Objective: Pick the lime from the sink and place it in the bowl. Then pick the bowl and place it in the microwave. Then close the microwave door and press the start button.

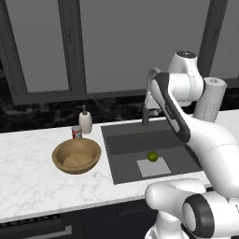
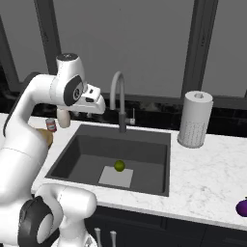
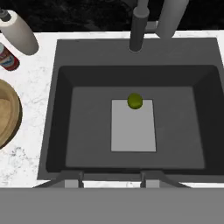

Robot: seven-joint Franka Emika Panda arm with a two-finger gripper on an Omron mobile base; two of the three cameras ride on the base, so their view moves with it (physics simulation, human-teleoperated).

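The lime lies on the far edge of the pale square patch on the bottom of the sink. The wooden bowl stands empty on the marble counter left of the sink. My gripper hangs high above the basin's near side, looking down and ahead. It is open, with its fingertips wide apart and nothing between them. The microwave and its door are out of view.
The curved faucet rises behind the sink. A soap dispenser and a red can stand behind the bowl. A paper towel roll is right of the sink, and a purple thing lies at the counter's far right.
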